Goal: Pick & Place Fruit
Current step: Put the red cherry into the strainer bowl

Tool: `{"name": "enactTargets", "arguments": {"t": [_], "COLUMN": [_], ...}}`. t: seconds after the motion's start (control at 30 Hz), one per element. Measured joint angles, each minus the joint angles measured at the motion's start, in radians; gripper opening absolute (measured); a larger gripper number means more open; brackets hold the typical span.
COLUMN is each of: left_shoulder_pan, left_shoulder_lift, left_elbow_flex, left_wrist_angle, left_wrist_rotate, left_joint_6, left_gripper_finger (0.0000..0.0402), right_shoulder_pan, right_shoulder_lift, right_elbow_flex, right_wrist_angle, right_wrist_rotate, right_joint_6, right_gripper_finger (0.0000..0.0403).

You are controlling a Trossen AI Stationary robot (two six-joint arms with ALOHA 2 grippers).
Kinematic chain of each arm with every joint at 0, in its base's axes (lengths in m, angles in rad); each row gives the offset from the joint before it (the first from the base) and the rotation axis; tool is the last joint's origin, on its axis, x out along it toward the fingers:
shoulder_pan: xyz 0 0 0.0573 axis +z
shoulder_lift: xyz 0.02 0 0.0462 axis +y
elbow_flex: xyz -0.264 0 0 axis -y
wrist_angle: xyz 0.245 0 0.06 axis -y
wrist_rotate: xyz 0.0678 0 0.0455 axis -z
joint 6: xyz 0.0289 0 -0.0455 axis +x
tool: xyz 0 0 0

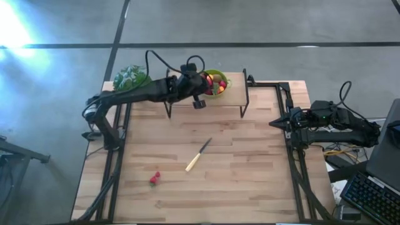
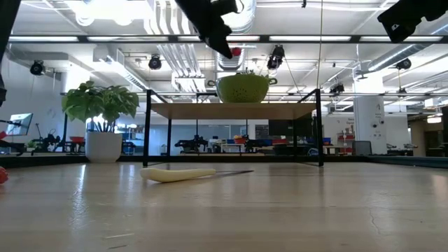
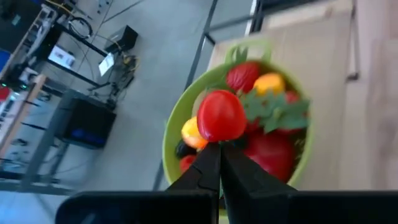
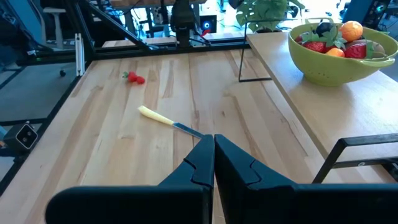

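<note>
Robotics lab, open hall, exposed ceiling ducts point(image 2: 168, 52), distant workbenches point(image 2: 210, 145), concrete floor point(image 1: 250, 22)

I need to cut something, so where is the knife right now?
In the high view the knife lies flat mid-table, in front of the raised shelf holding the green bowl, with a red strawberry nearer the front-left.

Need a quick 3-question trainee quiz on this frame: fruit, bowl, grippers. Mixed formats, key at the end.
1. True or false: the green bowl stands on the raised shelf, not on the table top.
2. Multiple choice: the left gripper is shut on A) the knife, B) a red fruit, C) nothing.
3. Fill in: the loose red fruit on the table lies nearer the ___ arm's side.

Key:
1. True.
2. B; it holds the fruit above the bowl. The right gripper is shut on nothing, at the table's right edge.
3. Left.
</note>
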Motion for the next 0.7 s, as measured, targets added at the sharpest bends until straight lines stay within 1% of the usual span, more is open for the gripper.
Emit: {"name": "enactTargets", "arguments": {"t": [0.07,0.2,0.4,0.57,0.7], "left_shoulder_pan": [0.012,0.033,0.067,0.087,0.089], "left_shoulder_lift": [0.006,0.024,0.056,0.077,0.08], "left_elbow_flex": [-0.007,-0.009,-0.009,-0.007,-0.006], "left_wrist_angle": [0.002,0.002,0.002,0.026,0.05], "left_wrist_rotate": [-0.008,-0.034,-0.037,-0.068,-0.074], "left_joint_6": [0.032,0.043,0.087,0.054,0.035], "left_gripper_finger": [0.0005,0.0005,0.0003,0.0009,0.0018], "right_shoulder_pan": [0.0,0.0,0.0,0.0,0.0], "right_shoulder_lift": [0.0,0.0,0.0,0.0,0.0], "right_elbow_flex": [0.0,0.0,0.0,0.0,0.0], "right_wrist_angle": [0.0,0.0,0.0,0.0,0.0], "right_wrist_rotate": [0.0,0.0,0.0,0.0,0.0], "right_joint_6": [0.0,0.0,0.0,0.0,0.0], "right_gripper_finger": [0.0008,0.0008,0.0008,0.0008,0.0008]}}
